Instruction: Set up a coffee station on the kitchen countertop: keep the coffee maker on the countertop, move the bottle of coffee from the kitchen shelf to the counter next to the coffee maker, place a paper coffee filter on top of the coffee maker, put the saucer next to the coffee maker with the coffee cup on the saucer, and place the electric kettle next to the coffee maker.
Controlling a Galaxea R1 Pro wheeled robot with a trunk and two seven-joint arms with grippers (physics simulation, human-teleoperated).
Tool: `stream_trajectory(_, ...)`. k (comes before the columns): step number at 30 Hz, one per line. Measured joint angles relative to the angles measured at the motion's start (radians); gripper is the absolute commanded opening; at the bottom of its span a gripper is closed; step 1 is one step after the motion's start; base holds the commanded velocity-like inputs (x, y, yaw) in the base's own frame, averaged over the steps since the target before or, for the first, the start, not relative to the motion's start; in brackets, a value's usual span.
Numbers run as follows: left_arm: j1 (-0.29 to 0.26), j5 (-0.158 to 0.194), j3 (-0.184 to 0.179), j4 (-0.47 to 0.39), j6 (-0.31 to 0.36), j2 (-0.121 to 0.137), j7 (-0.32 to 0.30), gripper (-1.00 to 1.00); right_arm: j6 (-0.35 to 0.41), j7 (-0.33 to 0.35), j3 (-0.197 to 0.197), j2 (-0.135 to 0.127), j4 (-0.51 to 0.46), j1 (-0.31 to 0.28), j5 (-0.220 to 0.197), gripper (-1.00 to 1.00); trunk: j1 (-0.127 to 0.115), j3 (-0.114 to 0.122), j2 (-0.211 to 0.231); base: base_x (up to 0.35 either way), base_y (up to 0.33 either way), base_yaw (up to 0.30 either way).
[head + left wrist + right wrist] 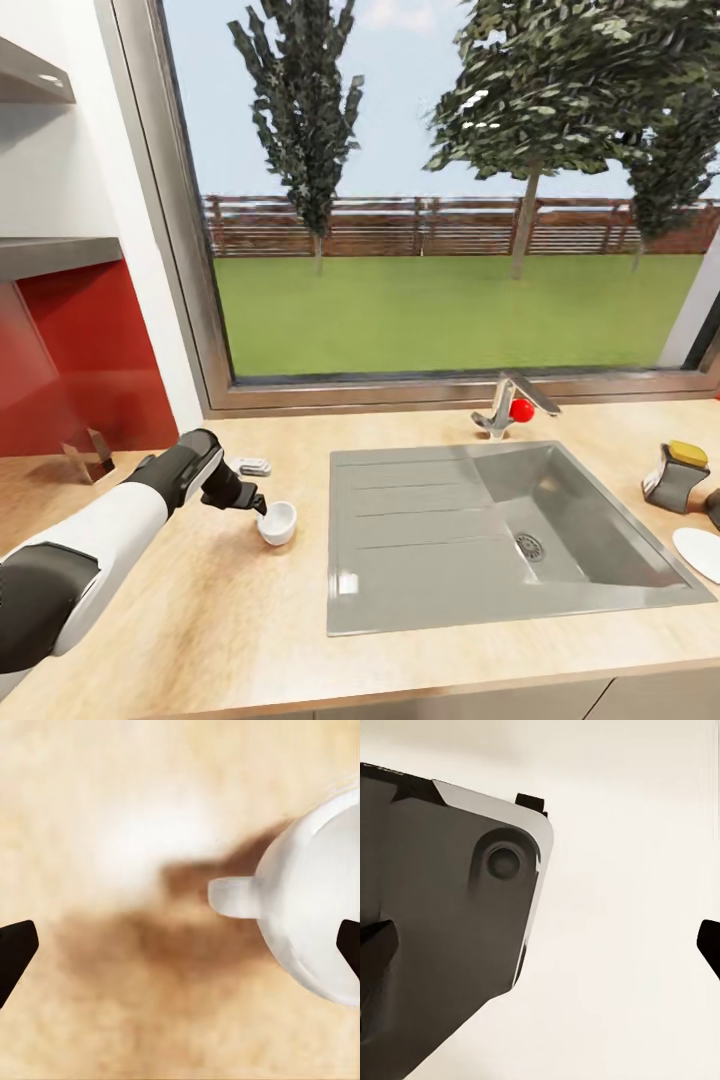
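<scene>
The left arm reaches forward and inward across the light tan wood-look countertop (200, 620), its white forearm ending in a black wrist. The left gripper (262, 505) hangs just over the small white rounded coffee cup (277, 522), fingers spread wide (one dark fingertip (15, 956) stands clear of the cup, the other at its rim), and the loop handle (232, 898) lies between them, ungripped. Beyond the cup sits a grey steel sink (430, 590). Far past it stand a dark grey holder with a yellow sponge on top and a flat white saucer (700, 552). The right gripper (544, 945) is spread, beside a dark grey body (435, 930).
</scene>
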Motion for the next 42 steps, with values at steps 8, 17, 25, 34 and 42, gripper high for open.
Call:
stream_trajectory(8,0.008,0.000,-0.001,0.003,0.000,-0.002,0.000,1.00,0.000,0.001,0.000,0.000,0.000,0.000,0.000,1.00,0.000,0.000,0.000,0.031,0.000,0.000)
stream_trajectory(17,0.015,-0.003,-0.002,0.004,-0.002,-0.002,0.000,1.00,0.000,0.001,0.000,0.000,0.000,0.000,0.000,1.00,0.000,0.000,0.000,0.047,-0.028,0.000)
stream_trajectory(25,0.014,-0.003,-0.006,0.004,-0.002,0.001,0.000,1.00,-0.001,0.000,0.000,-0.002,0.000,0.000,0.002,1.00,0.000,0.000,0.000,0.041,-0.026,0.000)
stream_trajectory(34,0.015,-0.004,-0.002,0.006,-0.003,0.005,0.000,1.00,-0.001,0.000,0.001,0.000,-0.001,0.000,0.002,1.00,0.000,0.000,0.000,0.001,0.000,0.000)
stream_trajectory(42,0.018,-0.003,0.000,0.010,-0.003,-0.001,0.000,1.00,0.000,0.000,0.000,-0.001,-0.001,0.000,0.002,1.00,0.000,0.000,0.000,0.000,0.000,0.000)
